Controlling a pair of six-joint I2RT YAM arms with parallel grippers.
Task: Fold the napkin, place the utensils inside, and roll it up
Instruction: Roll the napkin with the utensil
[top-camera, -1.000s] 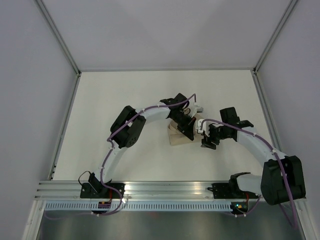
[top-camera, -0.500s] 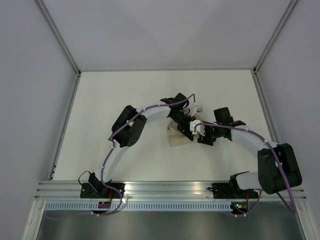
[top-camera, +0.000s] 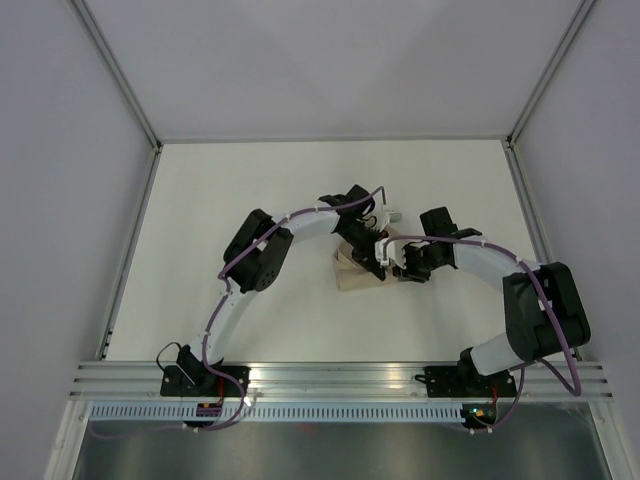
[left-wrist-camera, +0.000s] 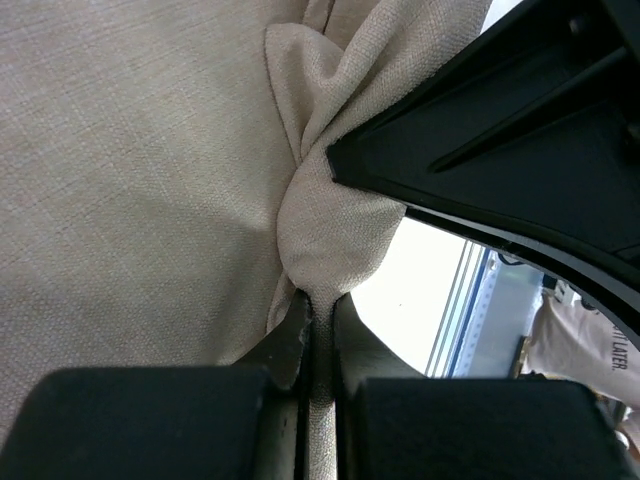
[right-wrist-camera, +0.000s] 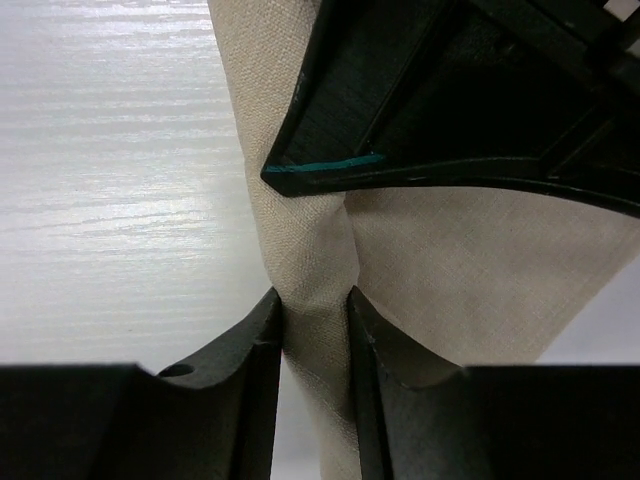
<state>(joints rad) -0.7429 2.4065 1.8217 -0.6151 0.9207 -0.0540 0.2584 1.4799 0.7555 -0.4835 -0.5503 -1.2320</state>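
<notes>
The beige napkin lies bunched mid-table, mostly under the two grippers. My left gripper is shut on a pinched fold of it; in the left wrist view the cloth runs down between the closed fingers. From the right, my right gripper meets it. Its jaws press both sides of a narrow fold of napkin. The left gripper's black finger sits just above that fold. The utensils are out of view.
White table is bounded by grey walls at the back and sides. An aluminium rail with the arm bases runs along the near edge.
My right gripper has moved left up to the napkin and closed its jaws on a fold beside the left gripper. The left gripper has kept its grip and place.
</notes>
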